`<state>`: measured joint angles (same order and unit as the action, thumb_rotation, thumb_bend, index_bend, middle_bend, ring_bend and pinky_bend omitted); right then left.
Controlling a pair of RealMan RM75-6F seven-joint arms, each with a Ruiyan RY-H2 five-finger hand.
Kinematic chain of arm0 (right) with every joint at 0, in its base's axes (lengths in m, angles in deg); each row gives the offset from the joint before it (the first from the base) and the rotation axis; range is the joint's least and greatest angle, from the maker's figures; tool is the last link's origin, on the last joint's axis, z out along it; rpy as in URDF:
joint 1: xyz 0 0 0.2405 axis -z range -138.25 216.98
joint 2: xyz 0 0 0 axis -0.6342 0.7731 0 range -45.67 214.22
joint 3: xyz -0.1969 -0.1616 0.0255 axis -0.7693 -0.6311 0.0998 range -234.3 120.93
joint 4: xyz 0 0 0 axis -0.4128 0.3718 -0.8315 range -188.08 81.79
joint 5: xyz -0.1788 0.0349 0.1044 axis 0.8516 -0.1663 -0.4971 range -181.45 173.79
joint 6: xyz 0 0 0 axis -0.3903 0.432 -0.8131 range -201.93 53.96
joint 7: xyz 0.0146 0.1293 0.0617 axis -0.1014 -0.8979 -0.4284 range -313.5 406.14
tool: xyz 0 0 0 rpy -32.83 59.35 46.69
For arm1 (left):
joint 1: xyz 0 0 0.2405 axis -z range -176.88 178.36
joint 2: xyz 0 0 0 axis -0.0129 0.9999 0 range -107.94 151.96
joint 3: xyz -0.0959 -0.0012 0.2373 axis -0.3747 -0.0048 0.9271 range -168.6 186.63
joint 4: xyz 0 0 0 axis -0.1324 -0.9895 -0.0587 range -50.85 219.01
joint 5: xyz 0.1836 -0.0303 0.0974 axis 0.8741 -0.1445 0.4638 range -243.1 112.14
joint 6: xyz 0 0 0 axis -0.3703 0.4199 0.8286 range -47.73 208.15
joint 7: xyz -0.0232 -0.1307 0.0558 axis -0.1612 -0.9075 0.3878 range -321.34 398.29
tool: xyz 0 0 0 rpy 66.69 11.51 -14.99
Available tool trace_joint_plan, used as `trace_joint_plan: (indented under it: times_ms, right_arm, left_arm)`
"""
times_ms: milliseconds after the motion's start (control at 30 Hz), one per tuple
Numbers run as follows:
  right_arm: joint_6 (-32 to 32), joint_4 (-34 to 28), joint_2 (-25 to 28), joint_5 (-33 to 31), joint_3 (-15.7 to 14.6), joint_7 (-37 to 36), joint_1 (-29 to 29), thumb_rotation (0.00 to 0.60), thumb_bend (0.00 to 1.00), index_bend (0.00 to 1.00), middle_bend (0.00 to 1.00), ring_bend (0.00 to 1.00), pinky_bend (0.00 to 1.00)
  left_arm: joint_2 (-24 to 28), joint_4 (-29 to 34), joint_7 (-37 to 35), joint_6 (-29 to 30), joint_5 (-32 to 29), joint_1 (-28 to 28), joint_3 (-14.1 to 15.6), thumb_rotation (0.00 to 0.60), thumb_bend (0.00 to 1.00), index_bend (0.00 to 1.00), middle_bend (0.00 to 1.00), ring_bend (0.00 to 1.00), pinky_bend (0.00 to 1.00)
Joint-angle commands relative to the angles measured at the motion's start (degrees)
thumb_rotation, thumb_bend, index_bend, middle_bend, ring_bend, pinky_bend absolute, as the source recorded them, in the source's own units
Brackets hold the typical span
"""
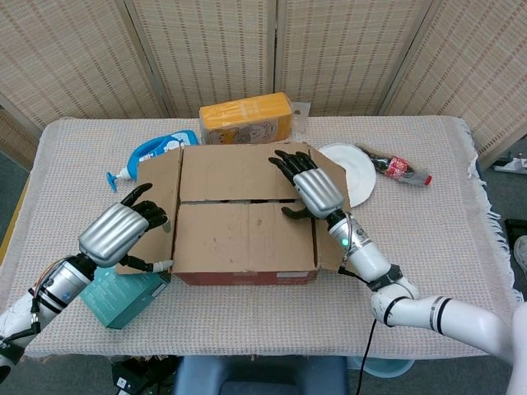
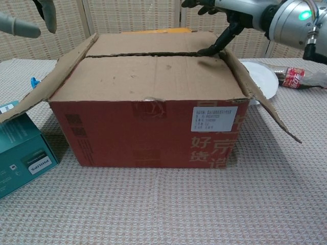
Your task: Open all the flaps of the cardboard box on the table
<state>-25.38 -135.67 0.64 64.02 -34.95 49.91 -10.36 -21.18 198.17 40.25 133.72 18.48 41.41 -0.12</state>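
The cardboard box (image 1: 247, 234) with red sides (image 2: 148, 132) stands mid-table. Its left flap (image 1: 152, 210) and right flap (image 1: 333, 214) hang outward. The two long flaps lie flat, meeting at a seam (image 2: 148, 54) across the top. My right hand (image 1: 309, 188) hovers over the right end of the box top with fingers spread. In the chest view its thumb tip (image 2: 207, 51) touches the seam near the right end. My left hand (image 1: 123, 230) is over the left flap, fingers apart and holding nothing. Only its fingertips (image 2: 25, 18) show in the chest view.
A teal carton (image 1: 123, 288) lies against the box's left front corner. Behind the box are a yellow package (image 1: 245, 118) and a blue bottle (image 1: 152, 152). A white plate (image 1: 356, 171) and a cola bottle (image 1: 399, 167) sit to the right.
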Motion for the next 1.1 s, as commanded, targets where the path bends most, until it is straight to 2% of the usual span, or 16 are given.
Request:
trace_joint_plan:
  times_ms: [33, 300, 500, 667, 867, 1100]
  right_arm:
    - [-1.7, 3.7, -2.6, -1.8, 0.2, 0.5, -2.5, 0.600, 0.27, 0.05, 0.04, 0.08, 0.03]
    - [-2.4, 11.1, -6.9, -2.7, -0.2, 0.6, -5.8, 0.600, 0.27, 0.04, 0.03, 0.08, 0.03]
    - [3.7, 16.5, -10.2, 1.4, 1.2, -3.1, -7.0, 0.600, 0.28, 0.04, 0.03, 0.08, 0.03]
    - [5.4, 20.1, -10.6, 2.4, 2.8, -5.8, -8.3, 0.600, 0.27, 0.04, 0.03, 0.09, 0.03]
    - [4.6, 23.0, -10.3, 0.6, 5.2, -6.0, -10.8, 0.600, 0.27, 0.04, 0.04, 0.10, 0.03]
    - [0.4, 31.9, -12.1, -3.9, 7.9, -3.7, -16.0, 0.600, 0.27, 0.04, 0.04, 0.10, 0.03]
  left_arm:
    - [0.2, 0.1, 0.1, -0.1, -0.3, -0.2, 0.0, 0.279, 0.22, 0.43, 0.41, 0.32, 0.00]
    - [0.0, -0.1, 0.3, -0.2, -0.9, -0.5, -0.1, 0.278, 0.22, 0.43, 0.41, 0.32, 0.00]
    - [0.1, -0.1, 0.1, 0.1, -0.7, -0.9, -0.2, 0.278, 0.22, 0.43, 0.41, 0.32, 0.00]
    - [0.3, -0.1, -0.1, 0.3, -0.5, -1.2, -0.1, 0.278, 0.22, 0.43, 0.41, 0.32, 0.00]
    - [0.5, 0.0, 0.0, 0.2, -0.3, -1.6, 0.0, 0.277, 0.22, 0.43, 0.41, 0.32, 0.00]
    - [1.2, 0.8, 0.6, -0.3, -1.0, -1.6, -0.1, 0.276, 0.22, 0.43, 0.41, 0.32, 0.00]
